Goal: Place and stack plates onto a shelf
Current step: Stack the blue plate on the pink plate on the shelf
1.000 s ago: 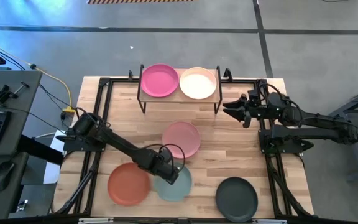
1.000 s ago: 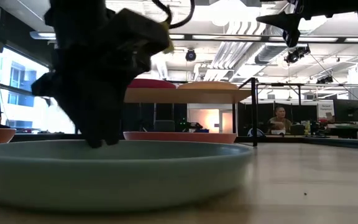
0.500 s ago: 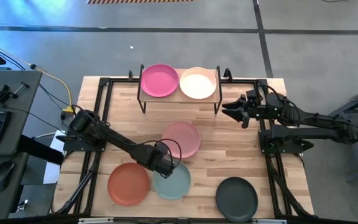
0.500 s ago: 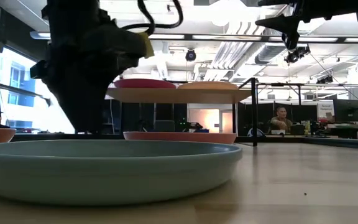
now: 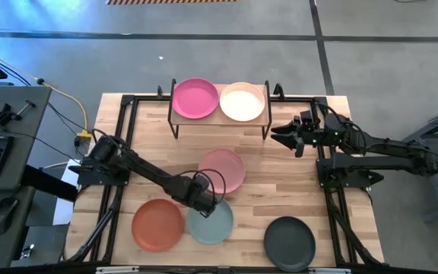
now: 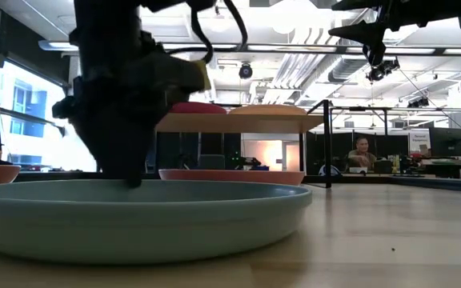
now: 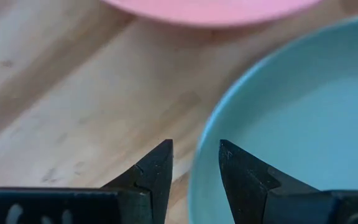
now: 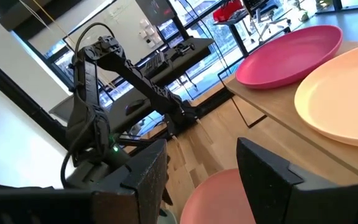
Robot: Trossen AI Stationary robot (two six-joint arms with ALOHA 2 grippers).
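Step in hand, as judged: picking up the round matte pale teal plate [image 5: 211,223]. The left tool [image 7: 195,163] is hanging over this plate's rim, its fingers parted, one outside the rim above bare wood and one over the plate's inside; nothing is gripped. The next move would call for lowering so the rim sits between the fingers, closing, then carrying the plate to the small low shelf with a light wooden top on black metal legs [image 5: 219,119].

That shelf is already bearing the round magenta plate [image 5: 195,98] and the round cream plate [image 5: 242,101], side by side. The light pink plate [image 5: 223,169], orange plate [image 5: 158,224] and black plate [image 5: 289,238] are lying on the slatted wooden desk [image 5: 295,190]. The right tool [image 5: 283,135] is waiting open beside the shelf's right end.

Beyond the desk, the low view is showing a lit workroom with ceiling ducts and a seated person [image 6: 362,152].
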